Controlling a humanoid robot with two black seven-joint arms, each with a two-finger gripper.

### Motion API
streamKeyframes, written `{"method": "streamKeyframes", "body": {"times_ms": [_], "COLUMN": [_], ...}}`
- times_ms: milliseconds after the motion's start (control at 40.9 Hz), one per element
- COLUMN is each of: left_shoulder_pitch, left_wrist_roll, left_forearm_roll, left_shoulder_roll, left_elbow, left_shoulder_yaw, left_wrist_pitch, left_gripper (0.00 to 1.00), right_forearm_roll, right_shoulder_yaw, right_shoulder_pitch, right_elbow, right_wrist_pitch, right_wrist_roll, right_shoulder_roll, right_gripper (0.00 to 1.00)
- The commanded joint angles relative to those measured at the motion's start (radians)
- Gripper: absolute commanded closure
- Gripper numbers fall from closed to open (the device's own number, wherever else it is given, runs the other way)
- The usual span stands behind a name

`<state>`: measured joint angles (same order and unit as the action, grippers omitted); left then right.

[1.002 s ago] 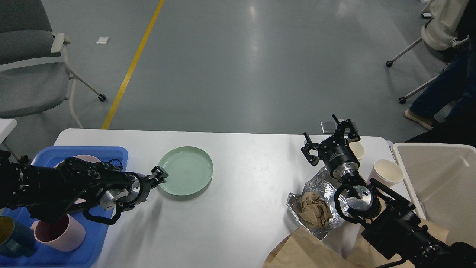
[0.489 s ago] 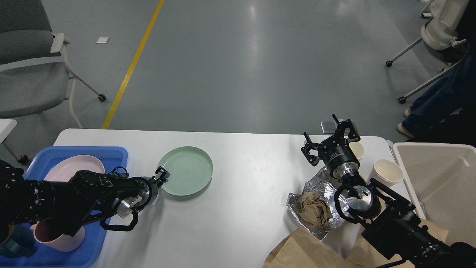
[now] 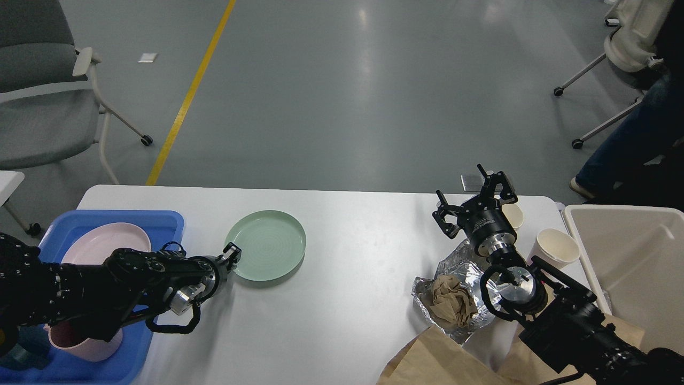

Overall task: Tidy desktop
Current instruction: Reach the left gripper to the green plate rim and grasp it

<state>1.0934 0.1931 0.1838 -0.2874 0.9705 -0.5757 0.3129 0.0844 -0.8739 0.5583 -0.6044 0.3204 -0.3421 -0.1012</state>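
My left claw (image 3: 231,253), its fingers seemingly pinching the near-left rim of the round pale green plate (image 3: 265,245), lay just left of it toward the white desk (image 3: 347,299)'s left edge, far nearer than my spread right claw (image 3: 473,200).

— Any writing you can actually read here?

— None. The right gripper (image 3: 473,200) has a pale label on its black cylindrical body, at about three o'clock in the view, but the print is too small to make out (a couple of lines, nothing more).

— And the paper cup (image 3: 557,246), the foil wrapper (image 3: 459,264), the green plate (image 3: 265,245)?

— No print shows on any of them. The blue tray (image 3: 128,219) at nine o'clock carries no marking either.
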Motion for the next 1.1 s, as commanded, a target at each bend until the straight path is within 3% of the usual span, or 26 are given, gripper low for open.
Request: {"method": "streamKeyframes", "body": {"times_ms": [0, 440, 684, 880, 1075], "left_shoulder_pitch": [-0.006, -0.024, -0.029, -0.029, -0.027], "left_wrist_roll": [0.003, 0.008, 0.006, 0.009, 0.011], "left_forearm_roll": [-0.004, -0.009, -0.009, -0.009, -0.010], "left_shoulder_roll": [0.005, 0.045, 0.053, 0.063, 0.056], "left_elbow": [-0.012, -0.059, -0.062, -0.070, -0.067], "left_shoulder_yaw": [0.000, 0.004, 0.004, 0.004, 0.002], "left_wrist_pitch": [0.000, -0.006, -0.009, -0.009, -0.015], "left_gripper": [0.68, 0.74, 0.84, 0.99, 1.00], "right_forearm_roll": [0.000, 0.000, 0.001, 0.000, 0.000], "right_shoulder_yaw": [0.000, 0.000, 0.000, 0.001, 0.000], "right_shoulder_pitch": [0.000, 0.000, 0.000, 0.000, 0.000], "right_elbow": [0.000, 0.000, 0.000, 0.000, 0.000], "right_wrist_pitch": [-0.001, 0.000, 0.000, 0.000, 0.000], "right_wrist_roll": [0.000, 0.000, 0.000, 0.000, 0.000], "right_shoulder_roll": [0.000, 0.000, 0.000, 0.000, 0.000], "right_gripper": [0.00, 0.00, 0.00, 0.00, 0.00]}}
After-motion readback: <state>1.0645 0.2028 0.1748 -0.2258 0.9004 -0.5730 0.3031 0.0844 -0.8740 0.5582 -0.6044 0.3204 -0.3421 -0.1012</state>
